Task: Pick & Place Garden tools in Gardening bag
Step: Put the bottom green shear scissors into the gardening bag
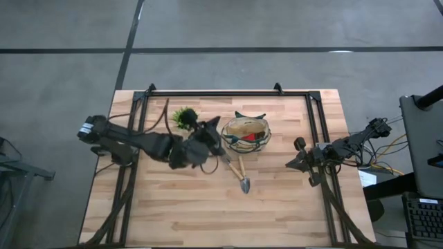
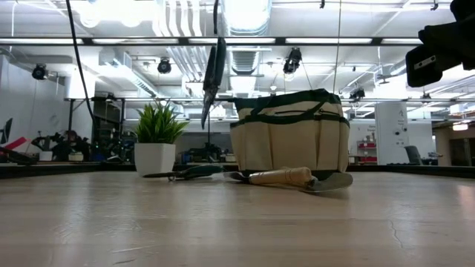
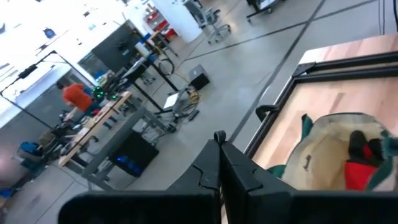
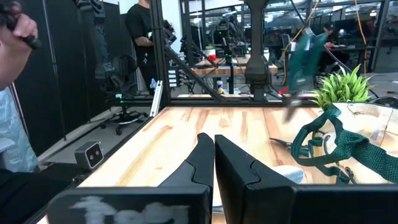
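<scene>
The left claw [image 1: 208,131], clamped on dark grey pruning shears [image 2: 211,78], hangs beside the round tan fabric gardening bag [image 1: 246,134], which already holds a red-headed piece [image 3: 359,171]. A wooden-handled trowel [image 1: 243,174] lies on the bench [image 1: 277,200] unpacked. The right claw [image 1: 291,164] waits shut, empty.

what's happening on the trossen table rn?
The left gripper is shut on a dark grey pruning shear, holding it in the air beside the round tan fabric gardening bag with green trim, not yet inside. A red-headed tool already sits in the bag. A wooden-handled metal trowel and another dark-handled tool lie on the wooden table in front of the bag. The right gripper waits shut near the table's right edge.
</scene>
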`<state>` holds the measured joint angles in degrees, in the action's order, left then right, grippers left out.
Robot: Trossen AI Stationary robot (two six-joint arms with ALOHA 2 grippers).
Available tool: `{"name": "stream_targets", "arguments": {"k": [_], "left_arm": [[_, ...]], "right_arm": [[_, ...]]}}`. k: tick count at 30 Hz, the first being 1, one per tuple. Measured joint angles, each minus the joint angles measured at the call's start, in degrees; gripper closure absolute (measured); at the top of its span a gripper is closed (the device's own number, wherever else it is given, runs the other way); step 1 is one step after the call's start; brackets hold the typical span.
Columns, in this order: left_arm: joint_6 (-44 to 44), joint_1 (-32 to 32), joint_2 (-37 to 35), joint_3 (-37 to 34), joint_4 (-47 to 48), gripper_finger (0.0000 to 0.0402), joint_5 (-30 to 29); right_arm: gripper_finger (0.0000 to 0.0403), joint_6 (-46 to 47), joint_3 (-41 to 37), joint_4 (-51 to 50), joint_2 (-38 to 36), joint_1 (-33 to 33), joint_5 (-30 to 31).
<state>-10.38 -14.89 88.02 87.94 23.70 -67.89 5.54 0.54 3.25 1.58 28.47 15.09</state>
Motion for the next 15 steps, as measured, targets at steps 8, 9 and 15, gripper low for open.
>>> {"name": "stream_targets", "arguments": {"k": [8, 9, 15], "left_arm": [[2.1, 9.4, -1.3, 0.0, -3.6, 0.0401, 16.2], [2.0, 10.1, -1.3, -0.1, -4.9, 0.0401, 17.6], [-0.3, 11.5, -1.3, -0.1, -13.8, 0.0401, 21.7]], "right_arm": [[0.0394, 0.0, 0.0, 0.0, 0.0, 0.0, 0.0], [0.0394, 0.0, 0.0, 0.0, 0.0, 0.0, 0.0], [0.0394, 0.0, 0.0, 0.0, 0.0, 0.0, 0.0]]}}
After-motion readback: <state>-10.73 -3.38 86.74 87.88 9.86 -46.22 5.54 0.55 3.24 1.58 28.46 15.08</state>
